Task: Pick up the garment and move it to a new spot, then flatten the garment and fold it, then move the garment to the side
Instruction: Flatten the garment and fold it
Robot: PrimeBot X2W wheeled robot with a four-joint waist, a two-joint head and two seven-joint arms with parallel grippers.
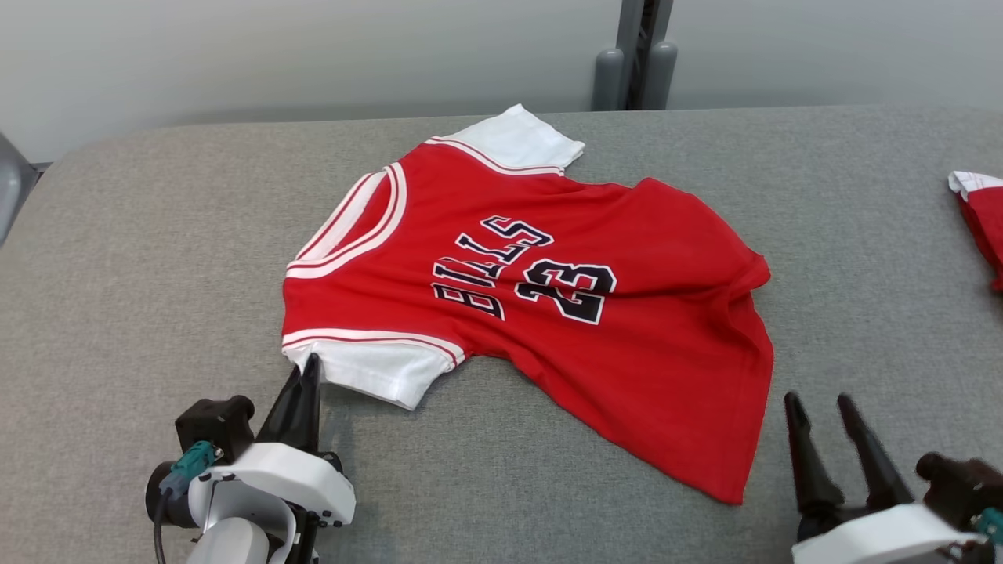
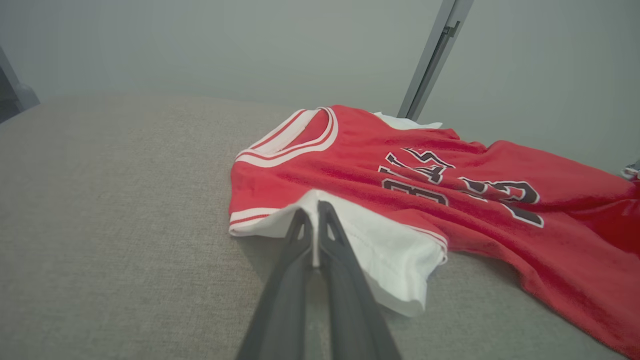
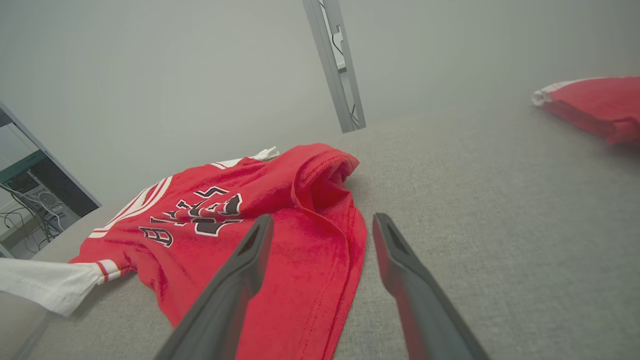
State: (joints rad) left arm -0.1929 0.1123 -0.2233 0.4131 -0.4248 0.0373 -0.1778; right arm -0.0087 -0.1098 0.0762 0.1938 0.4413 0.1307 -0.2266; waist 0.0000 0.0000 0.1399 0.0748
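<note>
Pinching sleeve, left pincer (clamped) — garment spread

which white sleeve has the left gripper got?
The near sleeve, on the robot's side: left gripper pinches its edge. The far sleeve lies free.

A bench covered in grey woven fabric carries a red jersey with white sleeves. The jersey lies spread print-side up near the middle, collar toward the left, with its hem end rumpled. Well apart, at the bench's right edge, lies a second red garment, seemingly folded.
</note>
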